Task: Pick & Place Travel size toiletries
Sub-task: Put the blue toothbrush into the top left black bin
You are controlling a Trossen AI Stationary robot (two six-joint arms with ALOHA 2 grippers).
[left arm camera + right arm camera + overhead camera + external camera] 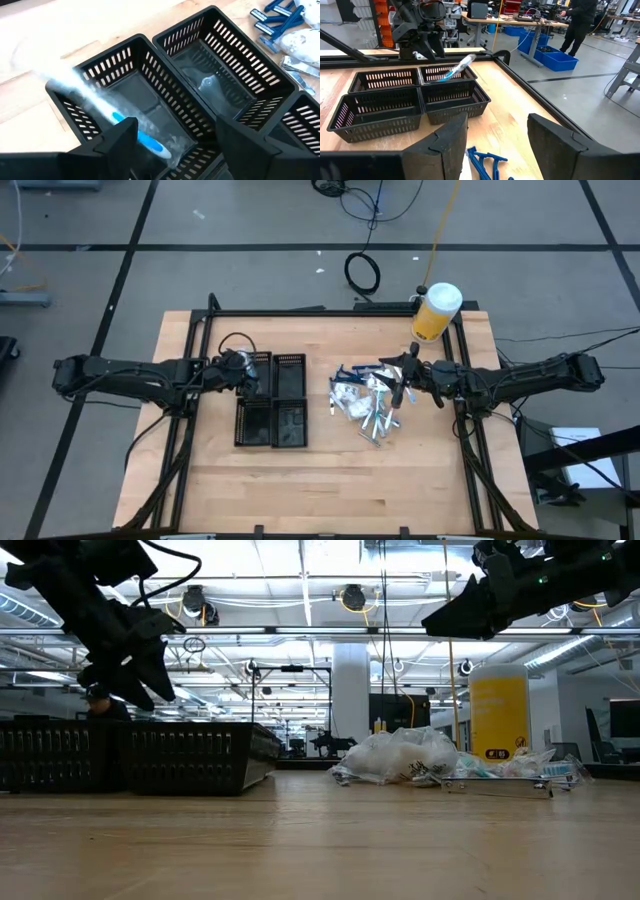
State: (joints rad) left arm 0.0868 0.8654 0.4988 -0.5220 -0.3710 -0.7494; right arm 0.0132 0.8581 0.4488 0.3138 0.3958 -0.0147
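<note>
While hanging over the far-left compartment of the tray: left gripper (172, 145), fingers spread apart, nothing pinched between them.
Item just below: packaged toothbrush (107, 117), clear-wrapped, white with a blue end, blurred, slanting into that compartment, seemingly dropping free of the fingers.
Same item across the table: toothbrush (456, 68) tilted over the rim, one end high, blue end down inside.
Tray: black four-compartment tray (290, 385), slatted walls, left of table centre; neighbouring far compartment looks bare apart from glare.
Right gripper: right gripper (497, 145), fingers apart and empty, hovering at the pile's right edge.
Pile: remaining travel size toiletries (365, 402) heaped right of centre; blue razors (277, 20) and white-clear packets among them, well apart from the tray.
Bystander object: yellow jar with white lid (436, 312) at the far right table edge.
Doing this step well: keep fingers wide and lift straight up, clear of the slatted wall; judged risk, a long item leaning on the rim and tipping out instead of lying flat.
Hard to make out: whether the toothbrush touches the compartment floor; contents of the two near compartments, cut off or too small; individual items inside the pile.
Room: a person at a bench far behind, cut off at the top.
</note>
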